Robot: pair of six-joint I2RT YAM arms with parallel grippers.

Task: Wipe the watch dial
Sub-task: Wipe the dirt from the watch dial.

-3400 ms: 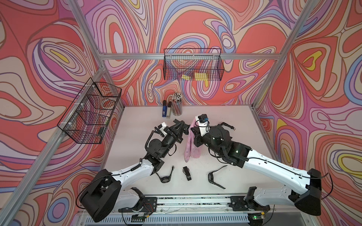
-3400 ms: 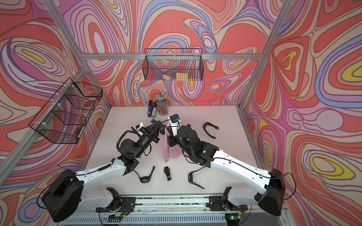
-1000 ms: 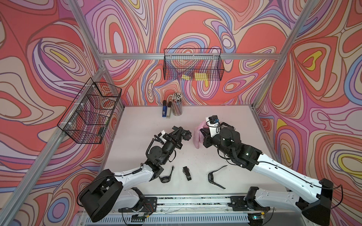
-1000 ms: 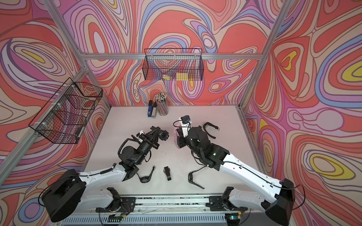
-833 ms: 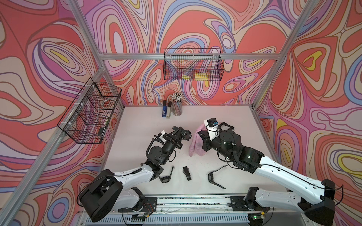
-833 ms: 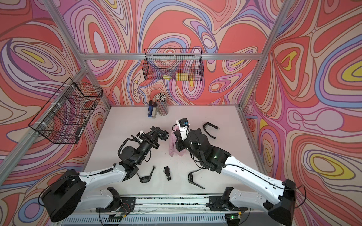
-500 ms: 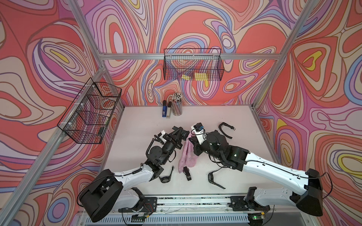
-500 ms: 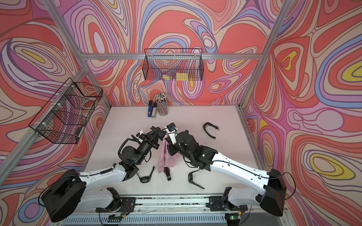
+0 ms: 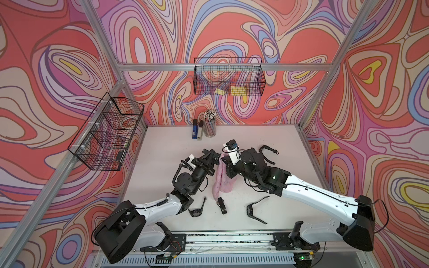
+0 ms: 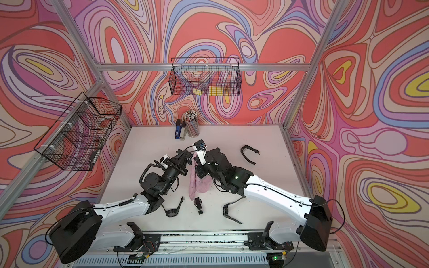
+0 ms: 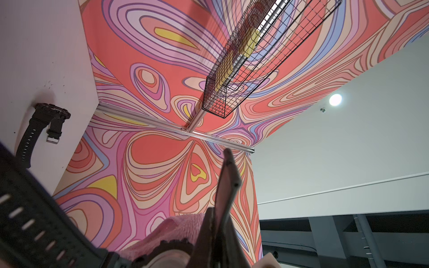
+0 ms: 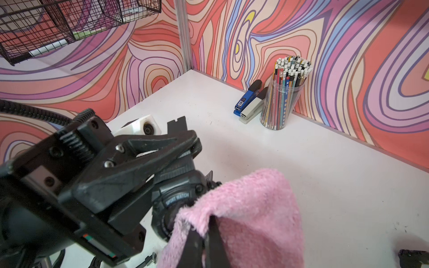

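The pink cloth (image 12: 250,208) has swung back onto the dial. Above the table's (image 9: 167,148) middle, the left gripper (image 9: 212,157) clamps the watch (image 12: 178,197), a rigid case with scratch-prone glass, best held by its sides. The right gripper (image 12: 205,232) pinches the soft, limp cloth.

Both arms reach inward, meeting at the pink cloth (image 9: 221,183).
Beside it the left gripper (image 9: 213,157) clamps the watch (image 12: 180,197); the right gripper (image 9: 225,163) pinches its top edge.

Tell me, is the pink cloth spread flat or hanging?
Hanging. The right gripper pinches the cloth near the watch; the rest droops down.
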